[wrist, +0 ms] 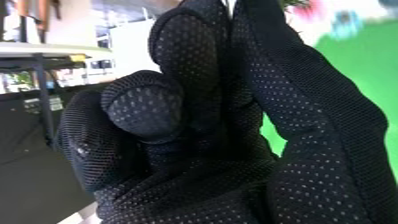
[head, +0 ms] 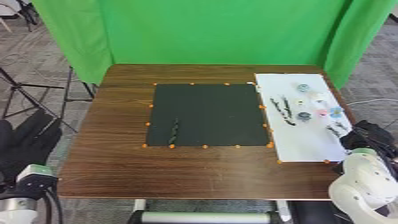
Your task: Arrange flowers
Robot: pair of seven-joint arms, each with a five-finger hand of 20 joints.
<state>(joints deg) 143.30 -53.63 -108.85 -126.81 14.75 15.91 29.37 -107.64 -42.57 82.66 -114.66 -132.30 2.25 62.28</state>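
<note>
Right hand (head: 371,137) by white sheet (head: 298,150), can't tell grip; left hand (head: 27,145) wide, beyond table edge (head: 86,145).

Brown wooden table (head: 98,172), grain seen running left to right. Black mat (head: 209,110) laid flat about midway between left and right edges, set nearer far edge than near edge. White sheet (head: 298,150) placed flat along right edge, just beside mat, extended closer to both far and near edges than mat is. Small orange dots (head: 172,146) spaced around mat's border; two more set along sheet's end facing near edge, toward near right corner.
</note>
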